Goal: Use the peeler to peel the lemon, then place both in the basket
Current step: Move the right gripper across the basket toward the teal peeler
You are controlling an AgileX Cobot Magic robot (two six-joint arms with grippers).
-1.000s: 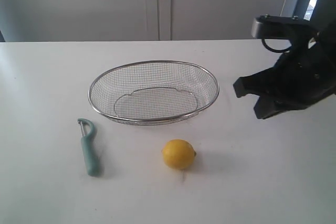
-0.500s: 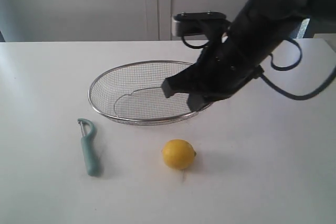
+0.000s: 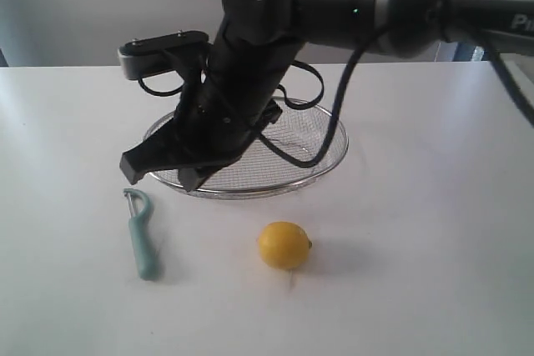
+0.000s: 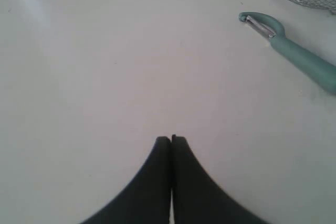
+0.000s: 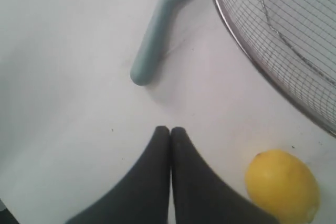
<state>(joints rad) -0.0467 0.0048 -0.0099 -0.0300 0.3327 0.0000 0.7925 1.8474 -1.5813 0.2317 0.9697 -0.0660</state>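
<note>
**White table (image 3: 434, 273), nothing in hand**

My right gripper (image 5: 169, 129) hangs clenched and empty over the table; my left gripper (image 4: 171, 139) likewise. Peeler (image 5: 155, 45) nearest, lemon (image 5: 282, 184) apart from it, basket (image 3: 250, 193) behind, empty. Descending closed, I'd likely shove the peeler aside instead of gripping it

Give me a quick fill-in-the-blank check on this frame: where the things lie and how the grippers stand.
1. Of the lemon and the peeler, ____ is in the basket.
2. The right gripper has its jaws ____.
3. The left gripper holds ____.
4. The peeler lies flat on the ____.
Missing words: neither; shut; nothing; table.
</note>
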